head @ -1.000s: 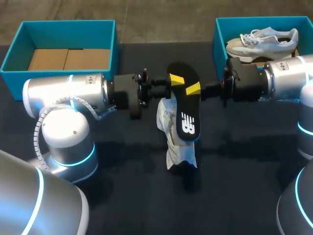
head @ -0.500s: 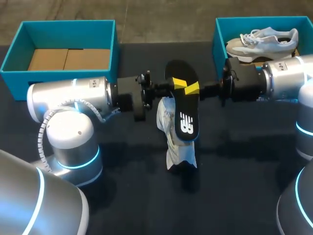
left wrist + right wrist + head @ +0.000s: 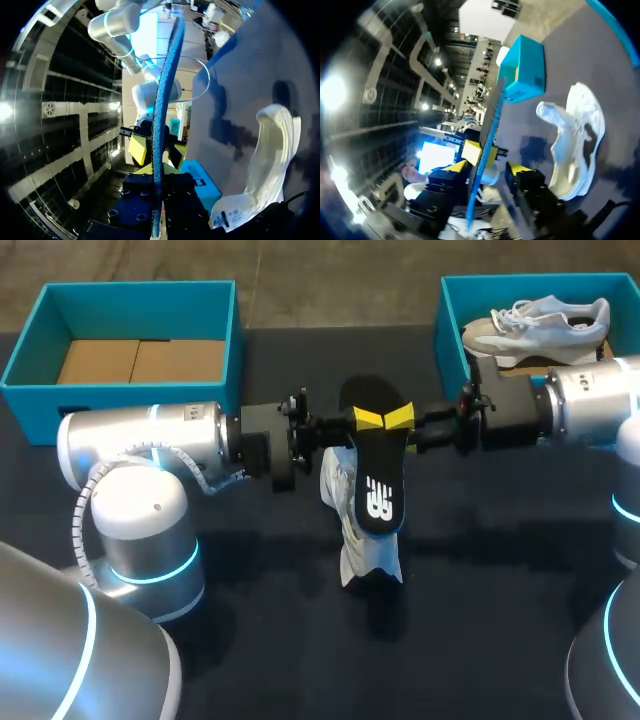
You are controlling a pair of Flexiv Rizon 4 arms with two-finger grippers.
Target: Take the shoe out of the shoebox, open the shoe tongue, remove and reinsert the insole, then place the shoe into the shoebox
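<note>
Table [image 3: 480, 640]: left shoebox [image 3: 232, 330], far left, shows its cardboard floor. Right shoebox [image 3: 448, 320], far right, holds a second shoe [image 3: 540, 325]. The task shoe [image 3: 368, 558] lies mid-table, out of its box, so step one looks done. The insole [image 3: 380, 480] is out too, in the air over the shoe, print side up. Can't tell the tongue's state. Left to do: reinsert insole, rebox shoe.

Left gripper [image 3: 368, 418] is clamped on the insole's left edge, closed down to its thickness. Right gripper [image 3: 398, 418] sits at the right edge; it is opening to let go.

Versus 1 s ago, the left arm [image 3: 150, 435] has pushed right. The yellow tips now meet side by side, and the insole has dropped slightly nearer.
</note>
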